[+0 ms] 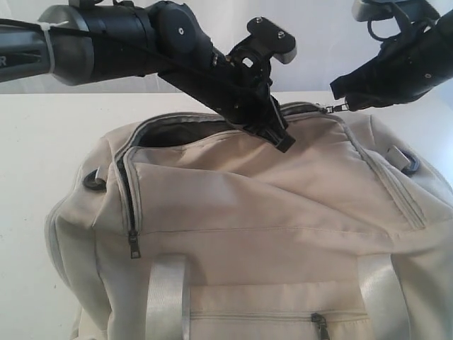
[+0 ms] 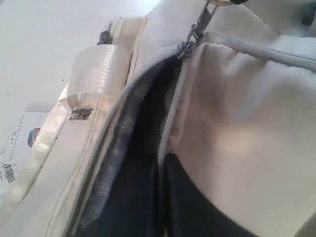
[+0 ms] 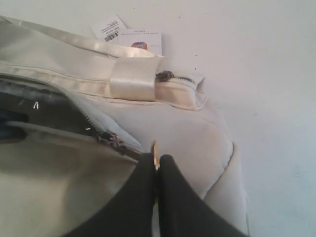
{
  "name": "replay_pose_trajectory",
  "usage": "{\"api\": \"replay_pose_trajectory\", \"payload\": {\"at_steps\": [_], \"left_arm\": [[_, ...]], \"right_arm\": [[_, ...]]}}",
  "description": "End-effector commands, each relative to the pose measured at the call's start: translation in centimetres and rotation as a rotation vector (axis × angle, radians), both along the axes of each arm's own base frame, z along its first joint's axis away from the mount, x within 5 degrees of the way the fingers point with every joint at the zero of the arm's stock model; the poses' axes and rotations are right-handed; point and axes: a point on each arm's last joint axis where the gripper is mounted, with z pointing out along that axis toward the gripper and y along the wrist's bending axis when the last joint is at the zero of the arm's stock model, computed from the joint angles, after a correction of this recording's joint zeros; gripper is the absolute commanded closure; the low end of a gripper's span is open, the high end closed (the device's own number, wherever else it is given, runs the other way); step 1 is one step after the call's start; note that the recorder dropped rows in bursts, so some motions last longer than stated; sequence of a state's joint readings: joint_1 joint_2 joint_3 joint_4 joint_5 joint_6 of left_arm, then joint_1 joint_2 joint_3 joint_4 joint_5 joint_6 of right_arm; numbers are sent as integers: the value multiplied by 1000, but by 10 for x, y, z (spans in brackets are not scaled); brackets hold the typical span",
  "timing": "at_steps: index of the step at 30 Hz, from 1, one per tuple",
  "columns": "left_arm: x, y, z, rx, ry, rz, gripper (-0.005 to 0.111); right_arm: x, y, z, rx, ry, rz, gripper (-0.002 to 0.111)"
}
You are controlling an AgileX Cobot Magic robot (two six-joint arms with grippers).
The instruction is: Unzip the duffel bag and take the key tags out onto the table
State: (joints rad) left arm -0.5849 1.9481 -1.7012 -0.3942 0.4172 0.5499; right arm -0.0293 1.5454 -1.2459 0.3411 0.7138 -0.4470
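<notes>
The cream-beige duffel bag (image 1: 269, 212) fills the near part of the white table (image 1: 42, 142). Its top zipper is partly undone, and dark grey lining (image 1: 177, 133) shows in the gap. My left gripper (image 1: 283, 142) reaches across the middle and is shut on the flap's zipper edge (image 2: 165, 143). At the bag's far right corner, my right gripper (image 1: 338, 91) is shut on the metal zipper-pull ring (image 3: 155, 150). The zipper slider (image 3: 116, 140) sits just beside those fingers. The key tags are hidden.
A paper label (image 3: 129, 37) lies on the table behind the bag. Pale webbing handles (image 1: 168, 297) and a front pocket zipper (image 1: 320, 326) face the near side. A side zipper pull (image 1: 134, 244) hangs on the left, and grey loops (image 1: 94, 178) mark both ends.
</notes>
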Motion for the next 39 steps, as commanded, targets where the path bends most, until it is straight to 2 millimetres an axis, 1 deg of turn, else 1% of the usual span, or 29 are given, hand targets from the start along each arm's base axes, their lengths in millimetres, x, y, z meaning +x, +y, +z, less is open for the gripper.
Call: {"api": "replay_pose_trajectory", "payload": {"at_steps": [1,3,6,8,10,14,19,25,29,36,39], "left_arm": [[0,11,5,7,41,22,107],[0,13,4,13,61,25,107],[0,20,8,17,74,28,107],[0,28,17,-1,72,55,107],[-2,30,22,-4,72,55,107],[-3,30,20,1,94,52,107],[-4,30,20,2,102,52,107],[-5,31,19,8,117,48,107],[-4,31,20,-17,138,86,107],[-4,31,20,-30,156,108,107],[-4,31,20,-30,156,108,107]], "right_arm": [[-6,-11,3,-94,19,-45,108],[-7,-12,4,-98,19,-46,108],[-7,-12,4,-98,19,-46,108],[-7,-12,4,-90,21,-56,108],[-7,-12,3,-87,26,-57,108],[-10,-11,1,-85,51,-52,108],[-15,-11,-4,-78,32,-70,108],[-25,-11,7,-68,15,-79,108],[-33,-10,12,-64,12,-78,108],[-42,-10,6,-61,14,-85,108],[-45,-10,6,-61,17,-83,108]]}}
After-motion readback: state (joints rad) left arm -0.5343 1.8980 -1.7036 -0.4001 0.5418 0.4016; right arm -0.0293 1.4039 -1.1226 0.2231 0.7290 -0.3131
